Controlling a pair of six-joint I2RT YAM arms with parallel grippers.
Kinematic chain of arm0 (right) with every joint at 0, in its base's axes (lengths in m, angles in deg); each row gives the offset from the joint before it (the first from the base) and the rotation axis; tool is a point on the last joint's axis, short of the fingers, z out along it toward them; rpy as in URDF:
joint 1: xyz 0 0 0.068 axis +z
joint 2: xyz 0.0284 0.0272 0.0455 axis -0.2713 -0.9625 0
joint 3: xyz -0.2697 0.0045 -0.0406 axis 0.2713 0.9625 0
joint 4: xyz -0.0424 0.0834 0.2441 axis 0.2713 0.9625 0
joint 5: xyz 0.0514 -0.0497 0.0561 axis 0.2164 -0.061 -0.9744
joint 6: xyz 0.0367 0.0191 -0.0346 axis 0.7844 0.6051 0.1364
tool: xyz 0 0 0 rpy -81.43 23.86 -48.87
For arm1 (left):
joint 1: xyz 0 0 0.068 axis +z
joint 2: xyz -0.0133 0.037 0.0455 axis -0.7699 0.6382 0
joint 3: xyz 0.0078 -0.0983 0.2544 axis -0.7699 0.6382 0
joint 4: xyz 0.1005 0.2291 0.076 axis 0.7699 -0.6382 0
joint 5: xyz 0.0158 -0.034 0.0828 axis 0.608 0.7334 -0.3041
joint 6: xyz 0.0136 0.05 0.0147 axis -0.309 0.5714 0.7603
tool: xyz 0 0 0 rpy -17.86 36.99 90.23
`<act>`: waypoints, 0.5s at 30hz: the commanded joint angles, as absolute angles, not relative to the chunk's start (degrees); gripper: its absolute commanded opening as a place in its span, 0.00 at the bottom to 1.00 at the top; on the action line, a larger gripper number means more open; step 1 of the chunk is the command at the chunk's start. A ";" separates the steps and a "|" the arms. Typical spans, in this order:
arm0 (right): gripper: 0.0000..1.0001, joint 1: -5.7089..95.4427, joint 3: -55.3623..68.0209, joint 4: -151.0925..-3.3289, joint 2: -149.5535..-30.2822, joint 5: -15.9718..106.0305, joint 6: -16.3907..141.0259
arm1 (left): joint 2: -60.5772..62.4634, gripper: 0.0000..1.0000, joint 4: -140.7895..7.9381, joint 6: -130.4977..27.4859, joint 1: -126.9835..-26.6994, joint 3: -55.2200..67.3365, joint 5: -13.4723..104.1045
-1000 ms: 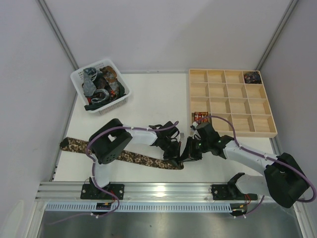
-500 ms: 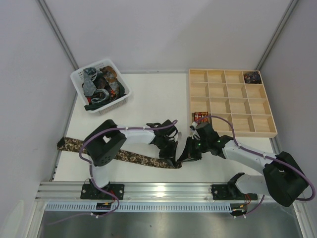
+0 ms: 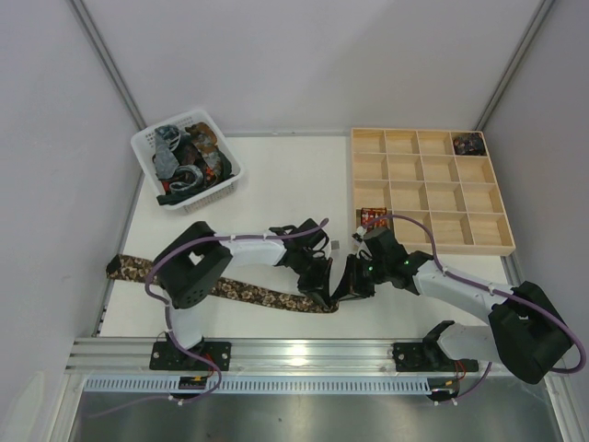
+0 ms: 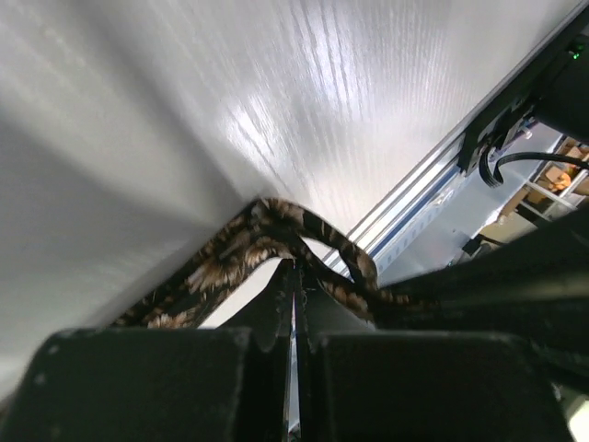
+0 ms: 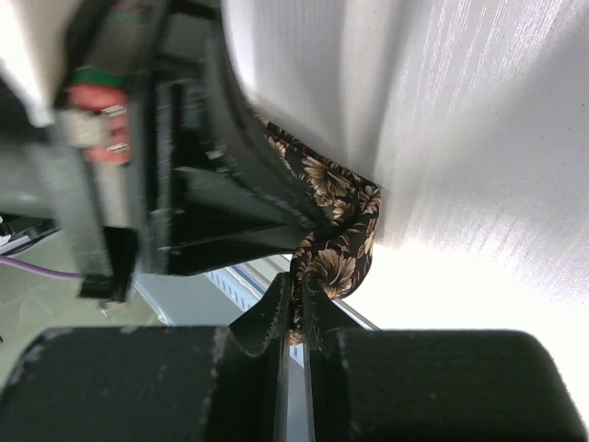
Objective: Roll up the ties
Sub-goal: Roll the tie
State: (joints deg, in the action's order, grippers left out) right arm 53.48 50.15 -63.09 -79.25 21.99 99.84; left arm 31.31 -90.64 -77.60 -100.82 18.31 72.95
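Note:
The dark brown floral tie lies along the near edge of the table, its wide end at the far left. Its right end is folded into a small loop between both grippers. My left gripper is shut on the tie at that loop; in the left wrist view the fabric arches over the closed fingertips of the left gripper. My right gripper faces it from the right. In the right wrist view the right gripper is shut on the folded tie, with the left gripper's black fingers close behind.
A white basket at the back left holds several more ties. A wooden compartment tray stands at the right with a dark rolled tie in its far right corner. A red rolled tie lies in the tray's near left compartment.
The left arm's elbow has swung left and the tie's wide end has slid slightly left. Both grippers stay pinched together on the tie's right end.

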 commanded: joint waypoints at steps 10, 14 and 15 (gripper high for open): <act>0.00 53.80 49.44 -64.71 -80.20 21.64 100.15 | 36.72 0.00 -86.02 -80.18 -100.18 16.61 76.70; 0.00 53.88 49.62 -64.80 -80.82 21.73 99.98 | 34.97 0.01 -88.03 -78.34 -99.56 17.49 75.47; 0.00 53.80 49.62 -64.71 -81.17 21.73 99.98 | 34.53 0.00 -88.65 -77.90 -99.39 17.49 75.12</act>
State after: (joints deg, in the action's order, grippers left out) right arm 53.52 50.15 -63.19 -80.52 21.97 100.04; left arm 37.06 -87.53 -79.87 -100.30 17.26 76.56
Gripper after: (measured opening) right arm 0.099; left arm 0.009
